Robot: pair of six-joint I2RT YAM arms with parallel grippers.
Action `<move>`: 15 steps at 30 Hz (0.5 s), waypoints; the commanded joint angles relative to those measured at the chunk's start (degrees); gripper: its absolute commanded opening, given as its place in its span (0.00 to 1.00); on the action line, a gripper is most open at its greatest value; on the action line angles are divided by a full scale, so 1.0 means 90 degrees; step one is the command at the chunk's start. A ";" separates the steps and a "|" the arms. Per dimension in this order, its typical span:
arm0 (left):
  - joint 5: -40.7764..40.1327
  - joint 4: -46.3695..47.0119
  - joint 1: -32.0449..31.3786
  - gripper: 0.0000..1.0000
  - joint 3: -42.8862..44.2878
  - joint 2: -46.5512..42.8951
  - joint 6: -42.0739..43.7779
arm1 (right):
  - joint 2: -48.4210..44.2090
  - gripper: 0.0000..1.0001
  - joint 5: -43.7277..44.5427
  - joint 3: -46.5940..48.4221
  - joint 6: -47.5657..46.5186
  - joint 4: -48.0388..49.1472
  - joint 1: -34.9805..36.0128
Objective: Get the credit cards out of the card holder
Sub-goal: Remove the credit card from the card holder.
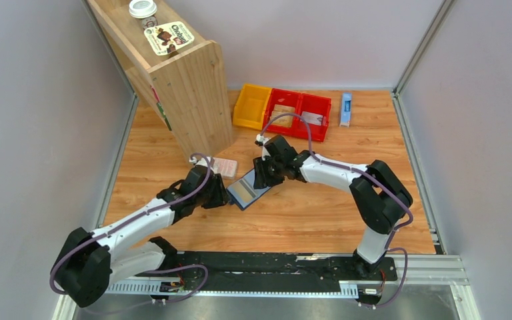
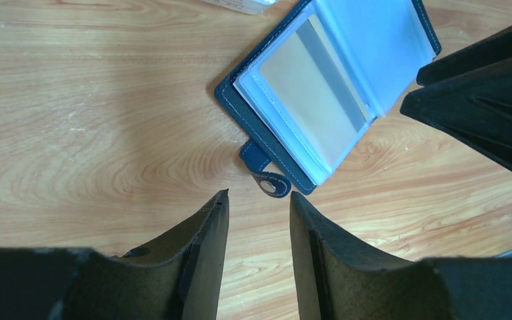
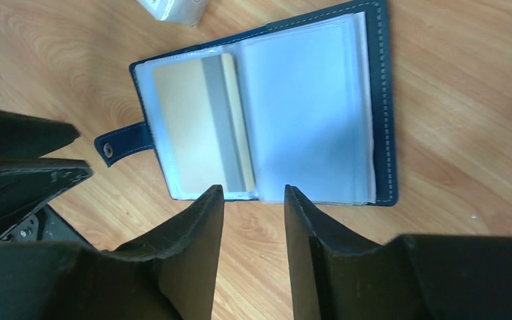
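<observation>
The card holder (image 3: 381, 100) lies spread open and flat on the worktop (image 1: 320, 213), directly ahead of the right gripper (image 3: 253, 197) and nearly under its fingertips. Its fold line runs straight away from that gripper, and the open spread is widest across the gripper's front. In the clear pocket on the gripper's left sits a tan-yellow credit card (image 3: 193, 127). The card's long axis and grey stripe point away from the gripper. The page on the gripper's right is plain pale blue.

The clasp tab (image 2: 267, 173) sticks out just ahead of the left gripper (image 2: 259, 207). Both grippers have their jaws parted, with only bare wood showing between them.

Well beyond the right gripper stand a yellow bin (image 1: 250, 107) and a red bin (image 1: 300, 113). The red bin holds flat pale pieces too small to identify.
</observation>
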 commanded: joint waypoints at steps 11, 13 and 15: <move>-0.0362 -0.0304 -0.0022 0.51 0.0079 -0.0130 -0.0438 | 0.0116 0.66 0.0959 0.0807 -0.0991 -0.0389 0.0751; -0.0284 -0.0196 -0.0022 0.51 0.0118 0.0085 -0.0418 | 0.0272 0.68 0.1018 0.0885 -0.1021 -0.0380 0.0839; -0.0245 -0.0098 -0.0022 0.51 0.0157 0.0251 -0.0399 | 0.0419 0.70 0.1086 0.0963 -0.1050 -0.0399 0.0908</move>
